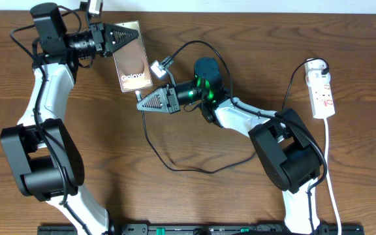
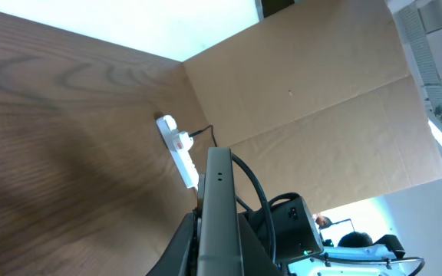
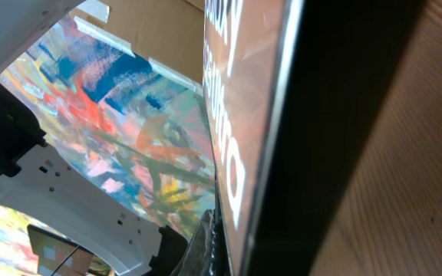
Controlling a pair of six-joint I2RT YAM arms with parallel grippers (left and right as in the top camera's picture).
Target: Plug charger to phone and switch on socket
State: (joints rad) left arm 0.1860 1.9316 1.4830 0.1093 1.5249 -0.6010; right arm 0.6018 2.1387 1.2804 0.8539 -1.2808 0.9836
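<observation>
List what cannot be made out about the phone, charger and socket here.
Phone port: overhead too small; right wrist view cuts the phone's edge off.
Socket switch position: too small in overhead and left wrist views.
Whether the right hand grips the charger tip: overhead, the tip shows at its fingers, but too small to tell.

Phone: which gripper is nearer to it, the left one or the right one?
Left. The left gripper is shut on the phone at its far end. The right gripper lies close by the near end; whether it touches the phone cannot be told.
</observation>
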